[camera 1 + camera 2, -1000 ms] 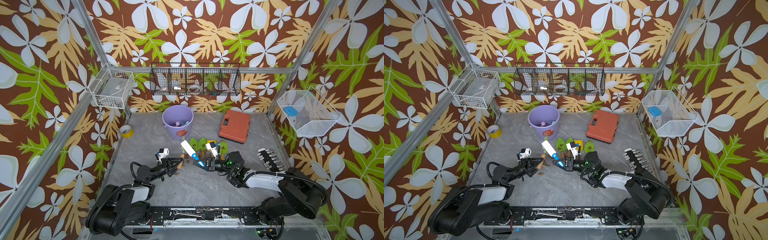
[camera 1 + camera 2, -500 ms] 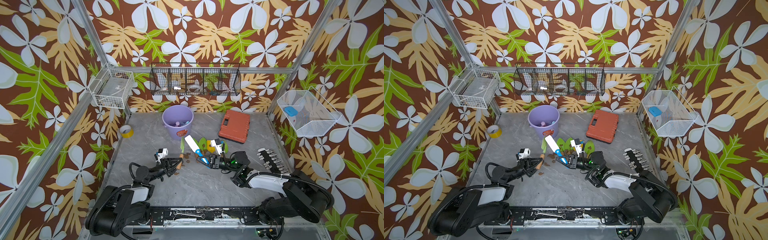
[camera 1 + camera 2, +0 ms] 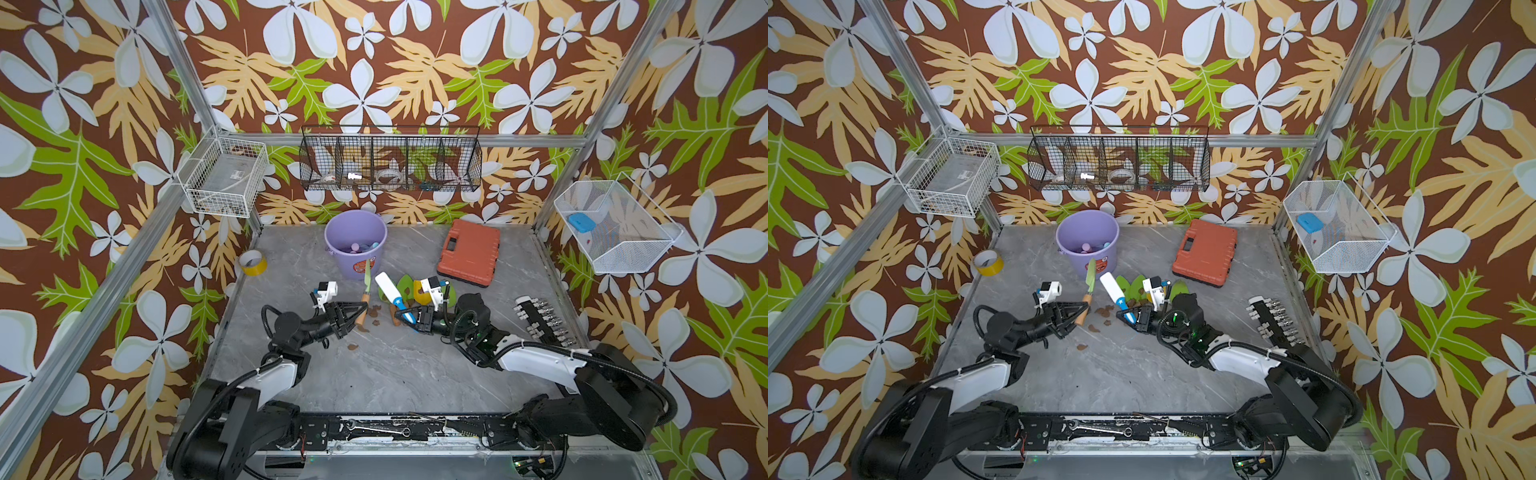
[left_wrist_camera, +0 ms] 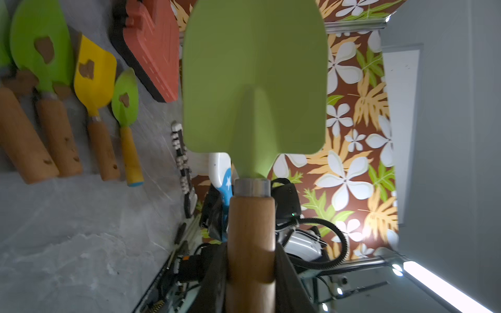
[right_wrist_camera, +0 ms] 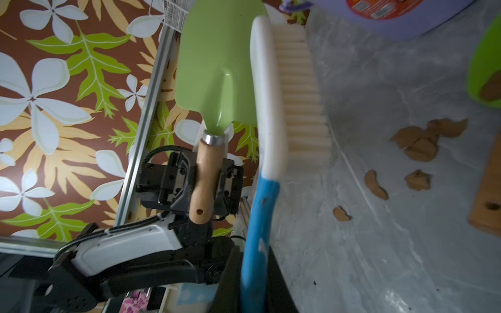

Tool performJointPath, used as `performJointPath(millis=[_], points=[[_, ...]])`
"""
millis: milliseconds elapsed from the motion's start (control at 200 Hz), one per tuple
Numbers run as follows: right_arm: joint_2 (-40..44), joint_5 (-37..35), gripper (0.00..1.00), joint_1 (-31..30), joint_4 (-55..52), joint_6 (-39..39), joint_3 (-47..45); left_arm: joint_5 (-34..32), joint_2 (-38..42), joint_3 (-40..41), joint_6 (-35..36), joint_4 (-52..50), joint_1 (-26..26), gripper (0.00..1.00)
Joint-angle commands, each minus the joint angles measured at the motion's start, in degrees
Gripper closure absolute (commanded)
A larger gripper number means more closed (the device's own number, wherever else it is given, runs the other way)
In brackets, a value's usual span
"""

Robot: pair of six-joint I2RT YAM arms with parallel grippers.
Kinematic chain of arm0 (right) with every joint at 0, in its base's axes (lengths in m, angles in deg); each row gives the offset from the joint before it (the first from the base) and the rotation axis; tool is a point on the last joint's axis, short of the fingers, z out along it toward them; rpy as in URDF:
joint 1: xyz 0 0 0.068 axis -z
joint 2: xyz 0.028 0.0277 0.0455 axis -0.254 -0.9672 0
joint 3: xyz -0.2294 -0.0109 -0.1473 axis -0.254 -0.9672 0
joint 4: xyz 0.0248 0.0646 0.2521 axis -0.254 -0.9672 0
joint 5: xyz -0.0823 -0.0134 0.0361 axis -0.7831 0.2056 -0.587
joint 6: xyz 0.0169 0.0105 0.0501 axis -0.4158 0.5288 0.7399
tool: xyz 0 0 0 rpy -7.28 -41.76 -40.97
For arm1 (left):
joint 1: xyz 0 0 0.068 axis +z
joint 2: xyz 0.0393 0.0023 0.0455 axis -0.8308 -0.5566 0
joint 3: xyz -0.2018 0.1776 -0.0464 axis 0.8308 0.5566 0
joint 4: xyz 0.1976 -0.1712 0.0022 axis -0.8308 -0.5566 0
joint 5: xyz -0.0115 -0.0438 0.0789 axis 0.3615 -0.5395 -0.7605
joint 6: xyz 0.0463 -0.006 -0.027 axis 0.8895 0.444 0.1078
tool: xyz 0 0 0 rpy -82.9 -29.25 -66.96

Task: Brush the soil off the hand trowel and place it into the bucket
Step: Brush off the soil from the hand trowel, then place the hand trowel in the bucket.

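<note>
Near the bucket [image 3: 345,266], my left gripper [image 3: 359,310] clenches the trowel [image 3: 367,274] by its handle, blade raised and looking clean; my right gripper [image 3: 415,321] grasps the brush [image 3: 386,286] alongside. Soil [image 3: 376,310] lies below. I should clear the rim, then lower gently.

My left hand [image 3: 358,311] grips the hand trowel [image 3: 366,286] by its wooden handle. Its pale green blade looks clean and is turned on edge, tip toward the bucket [image 3: 340,261]. That lilac bucket with an orange-red sticker stands upright near the worktop's far edge. The soil [image 3: 376,310] lies in flat brown clumps mid-worktop, beside the handle. My right hand [image 3: 417,322] holds the white-and-blue brush [image 3: 388,289] just beside the blade.
</note>
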Motion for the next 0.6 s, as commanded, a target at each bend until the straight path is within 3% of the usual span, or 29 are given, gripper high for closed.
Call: performJointPath(millis=[0, 170, 375, 596], points=[[3.0, -7.3, 1.0, 1.0, -9.2, -6.4, 0.5, -15.2, 3.5, -15.2, 33.9, -52.9, -0.3, 1.0], [4.8, -6.4, 1.0, 4.0, -7.7, -6.5, -0.8, -32.7, -6.1, -37.2, 47.9, -78.1, -1.3, 1.0], [4.8, -4.3, 1.0, 5.9, -9.9, -8.5, 0.1, -43.3, -15.7, -50.8, 51.6, -84.1, -4.5, 1.0], [4.8, -4.3, 1.0, 6.3, -8.6, -9.0, 0.0, -48.9, -26.3, -62.1, 54.3, -88.7, -4.6, 1.0]])
